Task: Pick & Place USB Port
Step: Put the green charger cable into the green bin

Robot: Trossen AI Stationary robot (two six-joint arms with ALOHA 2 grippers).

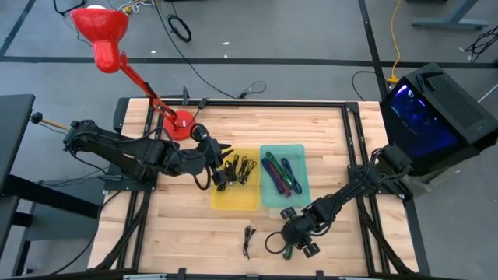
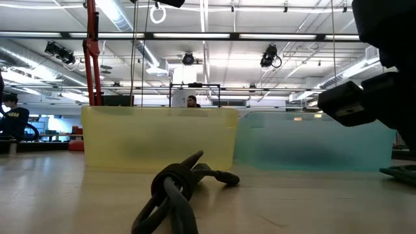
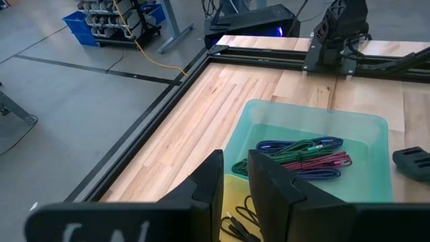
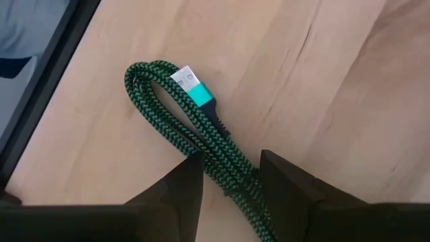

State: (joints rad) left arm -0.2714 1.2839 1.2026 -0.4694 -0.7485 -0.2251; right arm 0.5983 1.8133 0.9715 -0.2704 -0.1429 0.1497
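A green-and-black braided USB cable [image 4: 195,128] with a teal plug [image 4: 191,84] lies folded on the wooden table near its front edge. My right gripper [image 4: 232,178] [image 1: 289,243] is open, pointing steeply down, one finger on each side of the folded strands. A black cable [image 1: 249,237] [image 2: 175,188] lies loose on the table to its left. My left gripper [image 3: 235,181] [image 1: 216,167] hovers over the yellow bin [image 1: 233,206] with a narrow gap between its fingers and nothing in it. Black cables [image 1: 240,167] lie in that bin.
A teal bin [image 1: 299,148] beside the yellow one holds coloured cables [image 3: 302,154]. A red lamp [image 1: 101,31] stands on its base [image 1: 183,123] at the far left. A black box with a blue light [image 1: 436,109] sits past the right edge. A dark frame rail [image 1: 233,101] borders the table.
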